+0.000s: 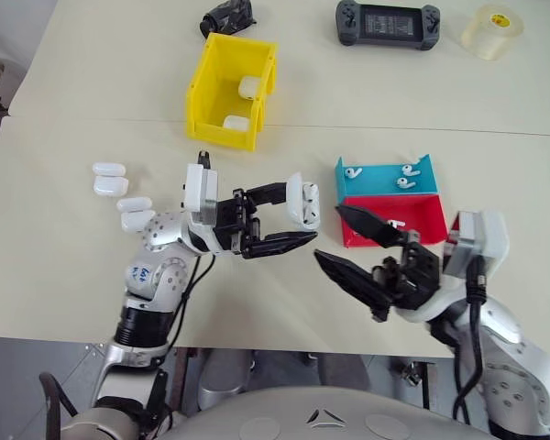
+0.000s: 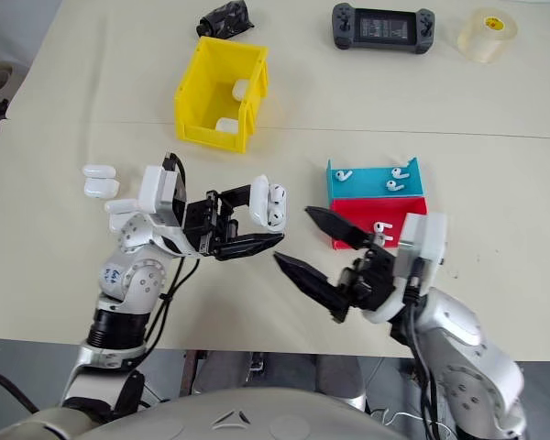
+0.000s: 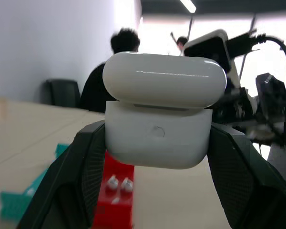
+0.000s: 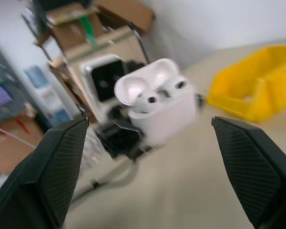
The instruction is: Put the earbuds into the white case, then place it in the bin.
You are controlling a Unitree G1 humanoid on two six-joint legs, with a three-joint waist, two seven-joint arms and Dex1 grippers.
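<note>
My left gripper (image 1: 304, 214) is shut on the white case (image 1: 302, 196), holding it above the table's middle by its sides (image 3: 159, 138). In the right wrist view the case's lid stands open, and two earbuds (image 4: 150, 99) sit in its body. My right gripper (image 1: 328, 234) is open and empty. It is just to the right of the case and apart from it. The yellow bin (image 1: 211, 92) stands farther back on the table and holds two white cases (image 1: 248, 87). More earbuds lie in the blue tray (image 1: 353, 171) and the red tray (image 1: 394, 223).
The blue tray (image 1: 385, 188) and red tray (image 1: 423, 213) sit one in front of the other behind my right gripper. Two spare white cases (image 1: 110, 179) lie left of my left arm. A game controller (image 1: 388, 23), a tape roll (image 1: 491, 30) and a black object (image 1: 227, 16) lie along the far edge.
</note>
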